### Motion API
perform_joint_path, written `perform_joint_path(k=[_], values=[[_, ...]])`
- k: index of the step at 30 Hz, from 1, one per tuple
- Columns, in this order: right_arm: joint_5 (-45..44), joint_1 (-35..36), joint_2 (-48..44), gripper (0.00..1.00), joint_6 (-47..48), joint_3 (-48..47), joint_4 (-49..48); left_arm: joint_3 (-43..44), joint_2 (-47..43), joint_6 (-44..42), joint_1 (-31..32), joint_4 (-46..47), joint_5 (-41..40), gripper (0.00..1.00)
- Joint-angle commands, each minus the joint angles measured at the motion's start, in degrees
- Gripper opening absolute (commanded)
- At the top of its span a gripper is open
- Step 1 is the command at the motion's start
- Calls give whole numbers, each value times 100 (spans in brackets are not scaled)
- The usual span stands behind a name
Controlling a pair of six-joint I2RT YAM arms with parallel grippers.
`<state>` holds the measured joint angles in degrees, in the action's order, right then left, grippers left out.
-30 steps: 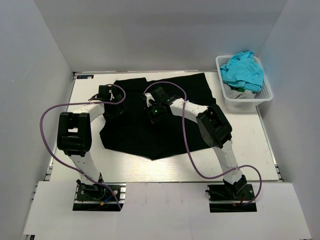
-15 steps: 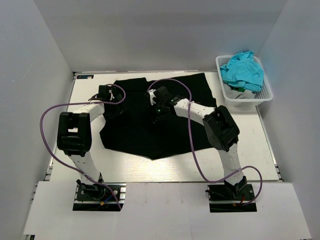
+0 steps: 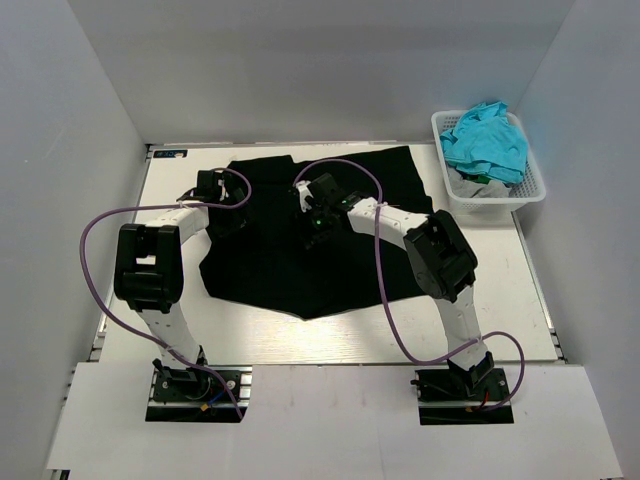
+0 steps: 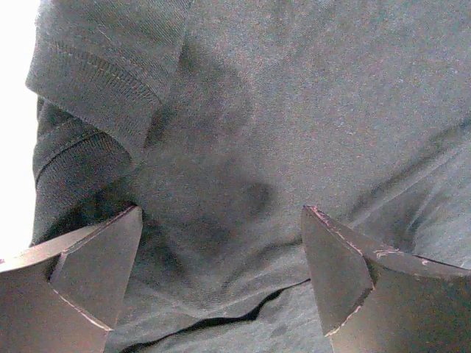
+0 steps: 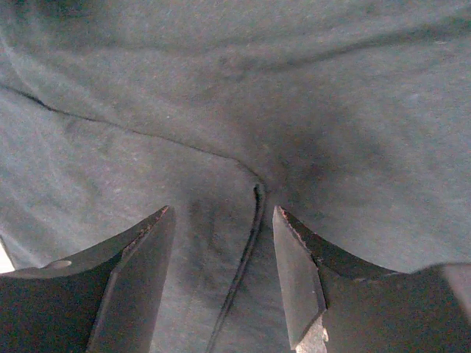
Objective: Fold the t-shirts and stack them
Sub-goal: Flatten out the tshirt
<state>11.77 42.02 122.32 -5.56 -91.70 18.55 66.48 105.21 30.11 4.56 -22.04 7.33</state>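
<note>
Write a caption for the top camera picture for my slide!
Left pincer and right pincer rest on a black t-shirt spread on the table, blue clothes heaped in a white basket.

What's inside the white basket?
A crumpled teal shirt lies on top, heaped above the rim of the basket. A bit of grey cloth peeks out beneath it. Anything deeper is covered by the shirt, so I cannot tell what else is in there.

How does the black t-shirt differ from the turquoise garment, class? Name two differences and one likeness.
The black t-shirt lies spread out on the table; the turquoise garment sits crumpled in the white basket. The black t-shirt is dark, the turquoise garment bright. Neither is folded yet.
</note>
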Motion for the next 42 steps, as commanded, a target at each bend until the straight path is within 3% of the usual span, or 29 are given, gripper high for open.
perform_joint_path(k=[1, 5, 9, 17, 23, 26, 31, 38, 42], values=[[317, -1, 125, 62, -6, -41, -97, 85, 61, -40, -25, -37, 154, 99], [510, 17, 169, 62, -24, -41, -88, 85, 61, -40, -25, -37, 154, 99], [905, 17, 187, 55, -68, -23, -123, 85, 61, -40, -25, -37, 154, 99], [1161, 34, 2, 22, -243, 170, -334, 85, 61, -40, -25, -37, 154, 99], [495, 8, 108, 0, -314, 82, -176, 85, 61, -40, -25, -37, 154, 99], [-172, 26, 125, 0, -305, 38, -88, 85, 61, -40, -25, -37, 154, 99], [-544, 87, -111, 0, -60, 152, -228, 85, 61, -40, -25, -37, 277, 99], [604, 245, -1148, 0, 126, 820, -642, 146, 175, -40, -25, 16, 382, 99], [1247, 447, -1403, 0, 47, 1022, -309, 207, 175, -40, -25, 69, 436, 99]])
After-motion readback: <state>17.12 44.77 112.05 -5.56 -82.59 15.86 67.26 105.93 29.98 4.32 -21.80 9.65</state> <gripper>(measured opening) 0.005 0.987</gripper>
